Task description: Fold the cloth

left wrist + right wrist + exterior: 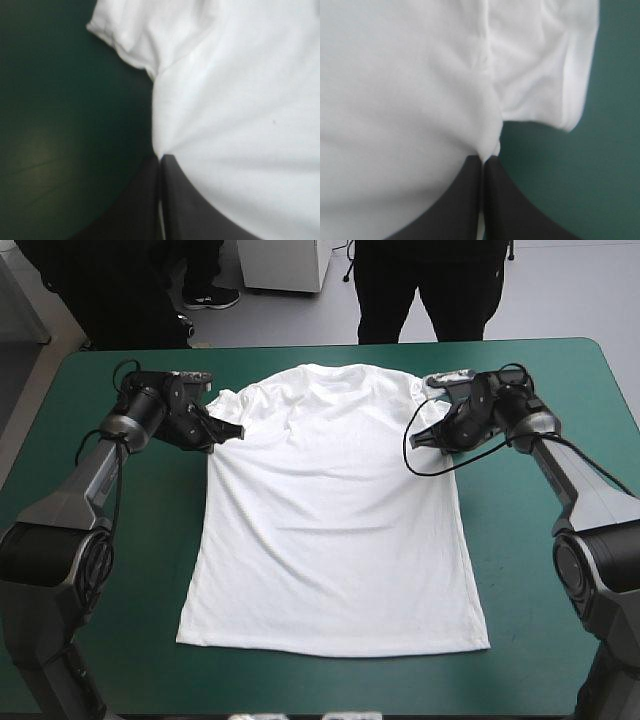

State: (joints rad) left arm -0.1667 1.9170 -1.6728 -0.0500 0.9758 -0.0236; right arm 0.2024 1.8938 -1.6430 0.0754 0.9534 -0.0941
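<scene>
- The left claw point(232, 430) reaches in low over the teal-green cover point(120, 570) of the worktop point(60, 390), pointing toward the middle.
- Its black fingers are pressed together into one pointed arch, clamped on the T-shirt point(335, 520) at the side edge just below the left sleeve point(228, 398).
- In the left wrist view, the left claw point(160, 157) has white cloth puckering in creases toward its tips. The left sleeve point(130, 35) is ahead of it over the teal-green cover point(60, 125).
- The T-shirt is spread out over the middle of the worktop, its upper part lifted by both claws, with its shoulders toward the far edge and its hem point(330, 645) toward the near edge. In the left wrist view the T-shirt point(240, 100) fills the side away from the bare cover.
- The right claw point(425, 437) mirrors the left one. It is also closed, clamped on the T-shirt's side edge just under the right sleeve point(425, 398).
- In the right wrist view, the right claw point(483, 159) pinches a small fold of the T-shirt point(395, 100). The right sleeve point(545, 65) lies ahead of it, and beyond that is the teal-green cover point(580, 190).
</scene>
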